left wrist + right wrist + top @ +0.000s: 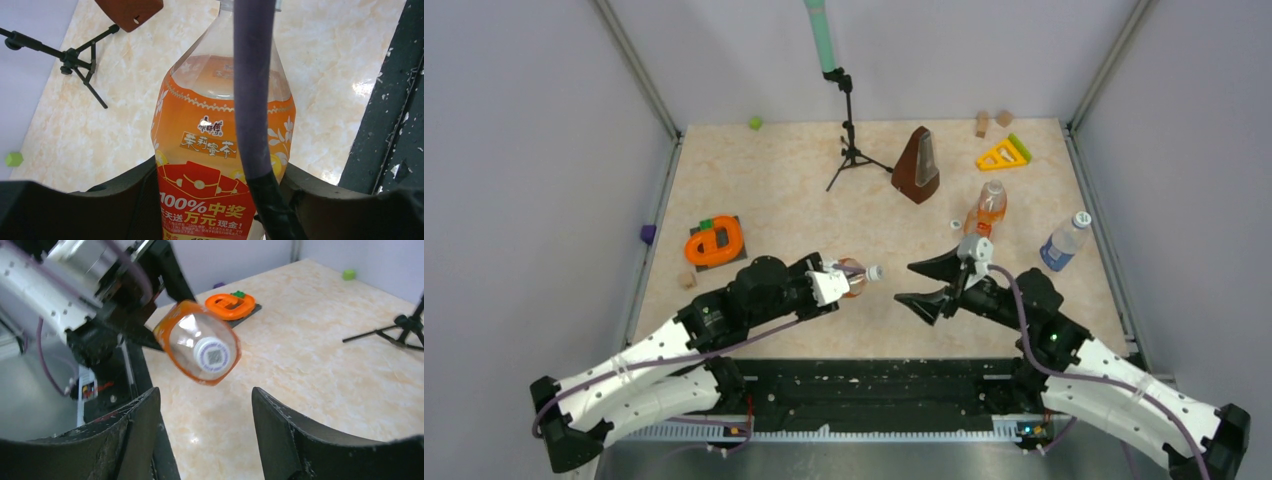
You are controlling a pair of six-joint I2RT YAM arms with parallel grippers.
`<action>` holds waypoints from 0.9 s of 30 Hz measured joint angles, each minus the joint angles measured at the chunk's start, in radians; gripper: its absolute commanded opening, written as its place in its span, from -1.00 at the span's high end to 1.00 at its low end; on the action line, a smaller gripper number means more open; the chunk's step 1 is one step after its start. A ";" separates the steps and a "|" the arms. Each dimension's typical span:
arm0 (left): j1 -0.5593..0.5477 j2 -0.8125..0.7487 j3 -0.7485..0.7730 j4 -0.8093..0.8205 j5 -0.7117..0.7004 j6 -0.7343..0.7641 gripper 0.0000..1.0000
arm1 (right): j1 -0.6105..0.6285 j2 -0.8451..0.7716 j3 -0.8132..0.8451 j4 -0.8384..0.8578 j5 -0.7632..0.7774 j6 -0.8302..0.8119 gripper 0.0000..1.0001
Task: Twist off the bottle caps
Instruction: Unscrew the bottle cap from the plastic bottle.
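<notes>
Left gripper [836, 283] is clamped on the squat orange bottle [200, 135] and holds it on its side in the air, nearer the arms than the brown metronome [917, 165] and a bit to its left. The white cap [212, 354] is on this bottle and points at the right gripper [906, 283], which hangs just beside the cap, in front of the metronome, with its jaws apart and nothing in them. I think the step in hand is getting this cap off. Next, the right gripper needs to slide in until the cap sits between its jaws, squeeze, and turn. Nothing lies between the jaws and the cap. Far left of the metronome is an orange toy [714, 242], and just left of it a black stand [852, 150]. Right of the metronome stand the slim orange bottle [990, 205] and, farther right, the clear bottle [1064, 240], both well out of the way.
</notes>
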 measured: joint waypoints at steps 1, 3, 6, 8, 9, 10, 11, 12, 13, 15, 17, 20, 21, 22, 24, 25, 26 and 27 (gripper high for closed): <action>-0.007 0.012 -0.003 0.004 -0.006 0.013 1.00 | 0.000 -0.010 0.002 0.003 0.038 0.040 -0.25; -0.025 0.019 -0.013 0.013 -0.018 0.033 1.00 | 0.000 -0.017 0.019 -0.014 0.114 0.119 -0.18; -0.053 0.015 -0.030 0.041 -0.024 0.060 1.00 | 0.000 0.019 0.092 -0.078 0.217 0.225 -0.13; -0.069 0.005 -0.044 0.062 -0.025 0.074 1.00 | 0.000 0.046 0.140 -0.105 0.255 0.281 -0.13; -0.077 0.000 -0.050 0.071 -0.025 0.080 1.00 | 0.000 0.058 0.156 -0.113 0.260 0.306 -0.13; -0.082 -0.002 -0.053 0.076 -0.025 0.086 1.00 | 0.000 0.066 0.164 -0.116 0.259 0.323 -0.11; -0.089 -0.002 -0.054 0.079 -0.025 0.093 1.00 | 0.000 0.076 0.171 -0.121 0.257 0.344 -0.10; -0.094 -0.001 -0.054 0.083 -0.025 0.096 1.00 | 0.000 0.086 0.174 -0.122 0.254 0.363 -0.09; -0.109 0.000 -0.054 0.098 -0.032 0.109 1.00 | 0.000 0.095 0.175 -0.124 0.254 0.376 -0.09; -0.115 0.001 -0.054 0.099 -0.036 0.111 1.00 | 0.000 0.139 0.179 -0.132 0.243 0.420 -0.05; -0.133 0.006 -0.054 0.097 -0.047 0.113 1.00 | 0.000 0.169 0.180 -0.132 0.226 0.435 0.04; -0.151 0.007 -0.054 0.097 -0.055 0.113 1.00 | 0.000 0.214 0.187 -0.134 0.194 0.449 0.07; -0.154 0.007 -0.055 0.098 -0.058 0.116 1.00 | 0.000 0.227 0.192 -0.136 0.180 0.451 0.07; -0.155 0.007 -0.056 0.099 -0.061 0.117 1.00 | 0.000 0.236 0.196 -0.137 0.167 0.452 0.04; -0.155 0.007 -0.062 0.103 -0.063 0.119 1.00 | 0.000 0.245 0.206 -0.143 0.146 0.453 -0.06; -0.155 0.007 -0.065 0.104 -0.066 0.119 1.00 | 0.000 0.246 0.211 -0.143 0.139 0.454 -0.07; -0.156 0.007 -0.067 0.106 -0.069 0.119 1.00 | 0.000 0.247 0.214 -0.142 0.135 0.455 -0.08; -0.156 0.007 -0.068 0.106 -0.069 0.119 1.00 | 0.000 0.246 0.219 -0.145 0.134 0.457 -0.09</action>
